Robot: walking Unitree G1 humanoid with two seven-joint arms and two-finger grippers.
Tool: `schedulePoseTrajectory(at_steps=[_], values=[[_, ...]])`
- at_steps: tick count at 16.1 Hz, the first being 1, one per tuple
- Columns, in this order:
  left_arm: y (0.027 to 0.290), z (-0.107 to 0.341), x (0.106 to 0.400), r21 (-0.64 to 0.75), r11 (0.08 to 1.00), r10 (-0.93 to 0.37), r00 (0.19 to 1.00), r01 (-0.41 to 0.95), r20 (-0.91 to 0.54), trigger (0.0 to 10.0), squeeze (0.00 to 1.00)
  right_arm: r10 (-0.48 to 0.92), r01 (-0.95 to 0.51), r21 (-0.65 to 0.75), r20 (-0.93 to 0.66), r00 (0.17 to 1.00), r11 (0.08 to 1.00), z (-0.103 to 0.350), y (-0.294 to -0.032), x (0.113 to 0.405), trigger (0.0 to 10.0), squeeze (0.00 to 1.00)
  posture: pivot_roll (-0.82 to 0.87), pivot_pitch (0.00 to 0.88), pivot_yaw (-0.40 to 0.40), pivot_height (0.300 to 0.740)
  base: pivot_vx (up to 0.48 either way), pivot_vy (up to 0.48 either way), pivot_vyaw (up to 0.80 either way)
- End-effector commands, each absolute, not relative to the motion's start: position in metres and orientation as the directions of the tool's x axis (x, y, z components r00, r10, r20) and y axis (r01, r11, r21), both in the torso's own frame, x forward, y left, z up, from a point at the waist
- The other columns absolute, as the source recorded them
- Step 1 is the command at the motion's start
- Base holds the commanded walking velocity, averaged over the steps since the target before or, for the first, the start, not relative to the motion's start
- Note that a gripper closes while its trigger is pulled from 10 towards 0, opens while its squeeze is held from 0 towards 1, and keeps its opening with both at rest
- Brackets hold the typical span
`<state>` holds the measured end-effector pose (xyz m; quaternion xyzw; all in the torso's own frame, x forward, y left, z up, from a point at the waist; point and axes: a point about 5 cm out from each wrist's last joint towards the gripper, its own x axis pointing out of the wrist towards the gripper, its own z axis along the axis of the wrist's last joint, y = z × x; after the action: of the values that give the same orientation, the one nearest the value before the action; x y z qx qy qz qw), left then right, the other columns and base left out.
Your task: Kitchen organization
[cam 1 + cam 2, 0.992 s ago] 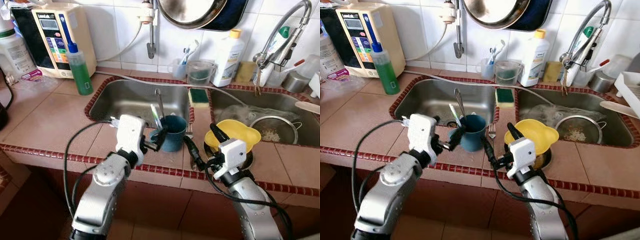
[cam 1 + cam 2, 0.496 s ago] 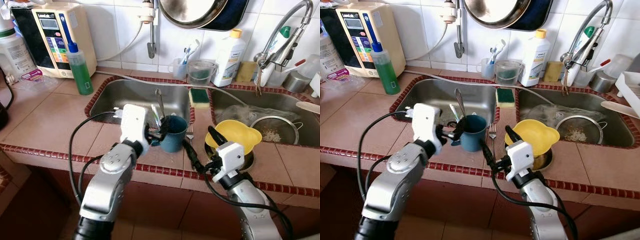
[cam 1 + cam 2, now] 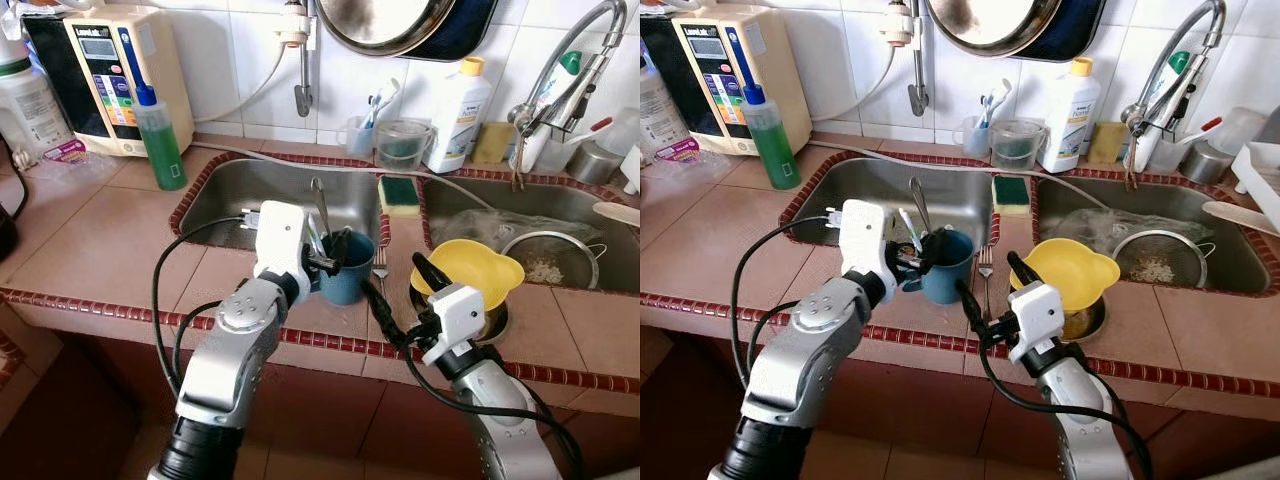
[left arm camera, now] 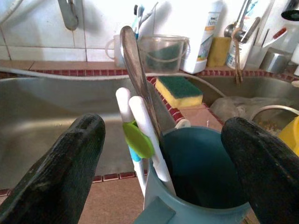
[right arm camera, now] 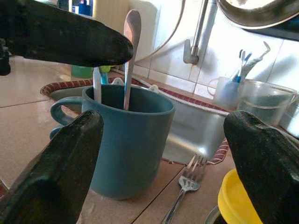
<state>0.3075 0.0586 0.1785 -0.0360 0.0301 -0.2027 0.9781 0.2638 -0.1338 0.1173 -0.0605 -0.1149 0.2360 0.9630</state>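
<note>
Two grippers are seen at a blue mug (image 3: 347, 270) on the tiled surface (image 3: 110, 250), the mug standing just in front of the left sink basin (image 3: 270, 195). The left gripper (image 3: 330, 252) is held at the mug's rim, its jaws spread wide to either side of the utensils inside: a metal spoon (image 4: 135, 70) and white-handled toothbrushes (image 4: 140, 135) are propped upright in the mug. The right gripper (image 3: 397, 295) is placed just right of the mug, jaws likewise released and grasping nothing. A fork (image 3: 985, 265) is laid flat beside the mug, between it and a yellow bowl (image 3: 470, 268). A green-and-yellow sponge (image 3: 398, 195) is rested behind the mug, on the divider.
</note>
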Motion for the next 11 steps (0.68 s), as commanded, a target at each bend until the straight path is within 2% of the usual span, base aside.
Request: schedulePoseTrajectory(at_steps=[1, 7, 11], values=[[0.056, 0.181, 0.31, -0.064, 0.922, -0.386, 0.92, 0.383, -0.059, 10.0, 0.0, 0.475, -0.443, -0.182, 0.209, 0.855, 0.878, 0.123, -0.132, 0.263, 10.0, 0.0, -0.18, 0.0, 0.043, 0.74, 0.0, 0.0, 0.0], [0.049, 0.184, 0.315, -0.018, 0.934, -0.356, 0.933, 0.356, -0.051, 10.0, 0.0, 0.476, -0.445, -0.179, 0.206, 0.855, 0.877, 0.122, -0.13, 0.262, 10.0, 0.0, -0.18, 0.0, 0.049, 0.74, 0.0, 0.0, 0.0], [0.038, 0.186, 0.323, 0.046, 0.955, -0.29, 0.954, 0.294, -0.072, 10.0, 0.0, 0.477, -0.448, -0.173, 0.204, 0.855, 0.877, 0.121, -0.127, 0.262, 10.0, 0.0, -0.18, 0.0, 0.052, 0.74, 0.0, 0.0, 0.0]])
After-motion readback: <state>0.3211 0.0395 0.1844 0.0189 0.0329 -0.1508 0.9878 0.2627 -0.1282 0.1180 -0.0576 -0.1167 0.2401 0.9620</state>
